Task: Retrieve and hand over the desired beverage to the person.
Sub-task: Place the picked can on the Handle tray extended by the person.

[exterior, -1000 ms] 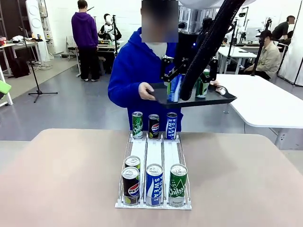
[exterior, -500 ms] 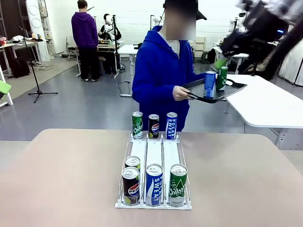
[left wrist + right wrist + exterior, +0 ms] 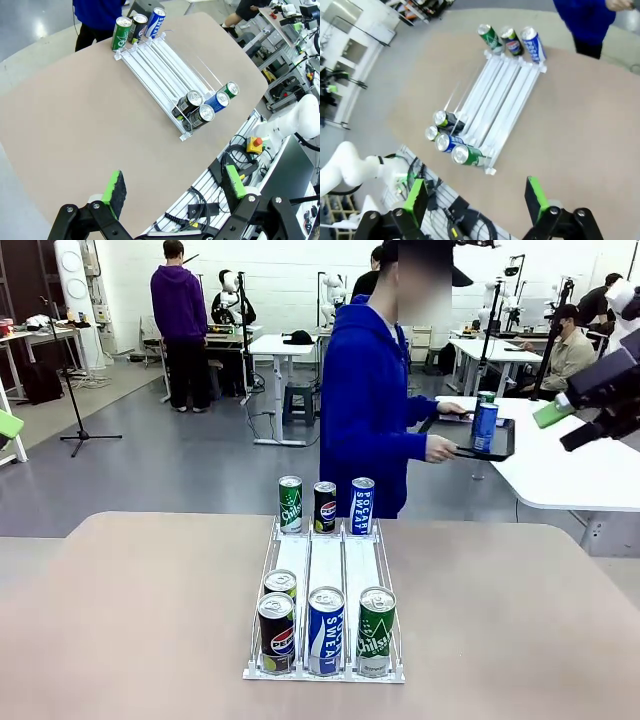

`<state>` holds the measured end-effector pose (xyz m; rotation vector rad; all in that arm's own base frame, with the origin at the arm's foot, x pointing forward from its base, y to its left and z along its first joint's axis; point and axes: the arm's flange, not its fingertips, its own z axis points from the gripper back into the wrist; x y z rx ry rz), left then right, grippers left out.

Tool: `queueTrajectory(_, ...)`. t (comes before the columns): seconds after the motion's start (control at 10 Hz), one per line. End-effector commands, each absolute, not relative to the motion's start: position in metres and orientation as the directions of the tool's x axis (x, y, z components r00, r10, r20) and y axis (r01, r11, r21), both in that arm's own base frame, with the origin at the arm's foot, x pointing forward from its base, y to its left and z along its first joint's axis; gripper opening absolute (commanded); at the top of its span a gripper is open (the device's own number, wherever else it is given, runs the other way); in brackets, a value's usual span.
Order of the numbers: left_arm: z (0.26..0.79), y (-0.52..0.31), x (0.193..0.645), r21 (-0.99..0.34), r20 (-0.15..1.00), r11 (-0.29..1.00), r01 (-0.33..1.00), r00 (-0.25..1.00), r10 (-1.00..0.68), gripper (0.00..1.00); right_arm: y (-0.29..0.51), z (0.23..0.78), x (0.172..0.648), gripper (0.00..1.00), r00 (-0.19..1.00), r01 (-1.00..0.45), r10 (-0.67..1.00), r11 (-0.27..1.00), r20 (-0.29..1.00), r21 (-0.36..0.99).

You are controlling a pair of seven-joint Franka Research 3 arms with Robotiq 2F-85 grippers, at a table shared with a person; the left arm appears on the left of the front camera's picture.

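The person (image 3: 372, 410) in the royal-blue hooded sweatshirt is standing beyond the far edge of the table (image 3: 130, 620), just behind the can rack (image 3: 326, 585) and a little to its right, body turned sideways toward a white table at the right. The person is holding a flat black tray (image 3: 497, 440) level in both hands; a blue can (image 3: 485, 427) is standing upright on it, with a green-topped can behind it.

The can rack is a white wire-and-plastic frame with three parallel lanes, its long axis running from the robot's side toward the person. At its near end four cylindrical metal cans are standing upright: a black Pepsi can (image 3: 276, 633) in the left lane with another just behind it, a blue Pocari Sweat can (image 3: 326, 631) in the middle lane, and a green Chilsung can (image 3: 376, 632) in the right lane. At the far end a green can (image 3: 290, 504), a Pepsi can (image 3: 325, 507) and a Pocari Sweat can (image 3: 362, 505) are standing upright, one per lane. The tabletop is smooth, matte and beige with rounded corners.

The left gripper (image 3: 172, 189) is hanging high above the table, well apart from the rack, jaws spread wide and empty. The right gripper (image 3: 476, 197) is likewise hanging high to the right of the rack, green pads parted, holding nothing.
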<state>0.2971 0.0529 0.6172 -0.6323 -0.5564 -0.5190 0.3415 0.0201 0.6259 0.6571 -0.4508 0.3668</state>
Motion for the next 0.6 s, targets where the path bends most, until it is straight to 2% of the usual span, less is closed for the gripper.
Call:
queueTrajectory(0.0, 0.616, 0.054, 0.297, -0.402, 0.634, 0.676, 0.618, 0.720, -0.281, 1.00, 0.015, 0.626, 0.326, 1.00, 0.844, -0.429, 0.170, 0.784, 0.509, 0.449)
queueTrajectory(0.5, 0.616, 0.054, 0.297, -0.402, 0.634, 0.676, 0.618, 0.720, -0.281, 1.00, -0.014, 0.637, 0.300, 1.00, 0.850, -0.373, 0.106, 0.812, 0.515, 0.449)
